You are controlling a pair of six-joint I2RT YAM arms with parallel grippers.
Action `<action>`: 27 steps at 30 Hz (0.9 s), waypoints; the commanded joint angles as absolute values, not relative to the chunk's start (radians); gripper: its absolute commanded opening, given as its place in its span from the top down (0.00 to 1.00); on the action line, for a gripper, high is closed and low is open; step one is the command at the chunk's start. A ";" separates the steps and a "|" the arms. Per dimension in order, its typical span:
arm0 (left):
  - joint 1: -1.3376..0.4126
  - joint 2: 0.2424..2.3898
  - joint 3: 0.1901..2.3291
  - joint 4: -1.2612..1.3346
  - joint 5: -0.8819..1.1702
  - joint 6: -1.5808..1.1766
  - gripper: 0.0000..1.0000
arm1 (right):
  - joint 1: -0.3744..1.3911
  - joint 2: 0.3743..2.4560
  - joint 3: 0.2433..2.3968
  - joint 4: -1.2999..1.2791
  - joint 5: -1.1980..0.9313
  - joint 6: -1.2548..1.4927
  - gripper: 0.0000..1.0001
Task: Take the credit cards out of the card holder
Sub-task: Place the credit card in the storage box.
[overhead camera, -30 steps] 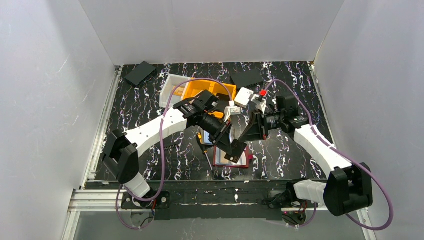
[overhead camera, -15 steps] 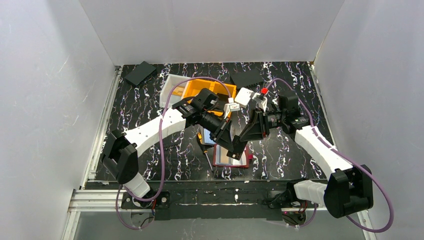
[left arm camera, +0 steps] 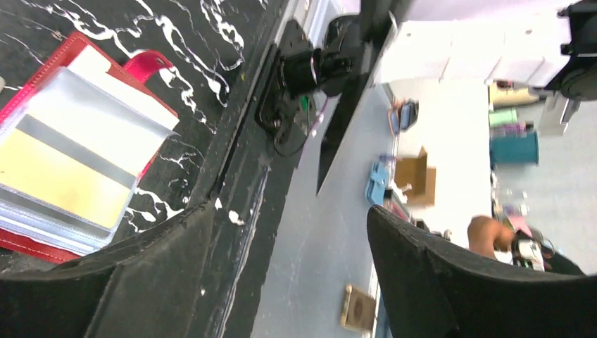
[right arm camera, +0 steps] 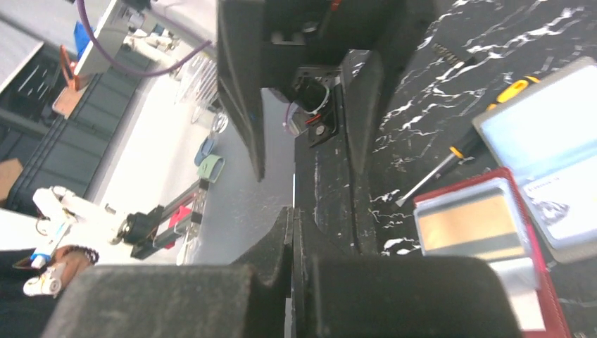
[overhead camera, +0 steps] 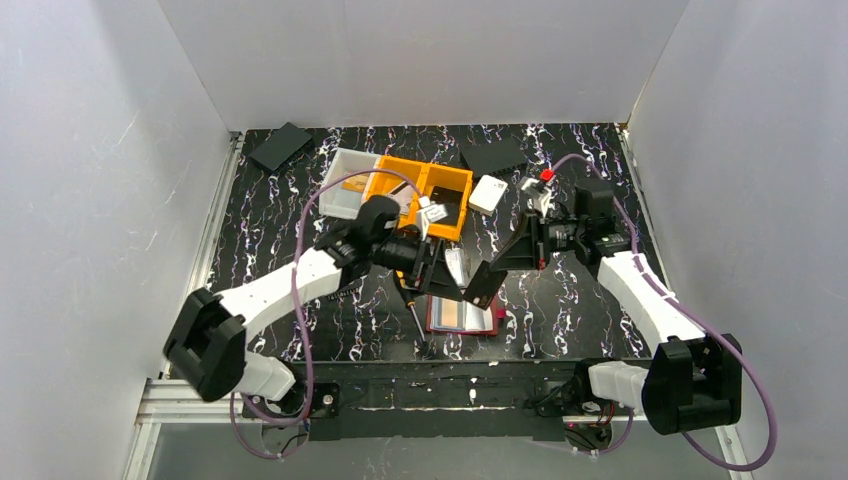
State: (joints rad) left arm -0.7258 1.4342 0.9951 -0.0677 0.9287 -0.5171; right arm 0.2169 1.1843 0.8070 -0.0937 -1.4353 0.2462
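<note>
Card holder [overhead camera: 462, 318], red and lying open, sits in the lower middle of the top view on the black marbled table [overhead camera: 270, 225]. A light-blue card [overhead camera: 455, 266] lies just above it. The left gripper [overhead camera: 442, 284] and right gripper [overhead camera: 484, 284] hang close together by its upper edge. In the left wrist view the left gripper stands wide open and holds nothing. The holder lies at upper left, a pale yellow card [left arm camera: 56, 179] in its clear sleeve. In the right wrist view the right gripper is pressed closed on a thin black card, seen edge-on. The holder lies at lower right, and a screwdriver [right arm camera: 457, 151] lies just beyond it.
</note>
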 commanded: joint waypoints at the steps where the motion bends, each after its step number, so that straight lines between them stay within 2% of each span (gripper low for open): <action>1: -0.723 1.262 0.794 0.452 0.783 -0.806 0.14 | 0.157 1.155 0.807 -0.065 -1.471 0.270 0.99; 2: -0.725 1.241 0.725 0.535 0.741 -0.849 0.06 | 0.152 1.153 0.808 -0.069 -1.471 0.271 0.99; 3: -0.725 1.222 0.680 0.628 0.699 -0.893 0.02 | 0.144 1.150 0.811 -0.075 -1.471 0.271 0.99; 7: -0.724 1.188 0.550 0.914 0.520 -1.032 0.02 | 0.091 1.127 0.805 -0.089 -1.481 0.272 0.99; 10: -0.724 1.223 0.525 1.030 0.502 -1.106 0.02 | 0.047 1.111 0.787 -0.059 -1.482 0.292 0.99; 16: -0.730 1.245 0.520 1.039 0.485 -1.133 0.02 | 0.011 1.114 0.790 -0.064 -1.482 0.305 0.99; 22: -0.800 1.183 0.471 0.973 0.341 -1.006 0.02 | -0.021 1.129 0.788 -0.072 -1.482 0.308 0.99; 27: -0.848 1.214 0.507 0.937 0.292 -0.934 0.02 | -0.021 1.173 0.804 -0.116 -1.483 0.267 0.99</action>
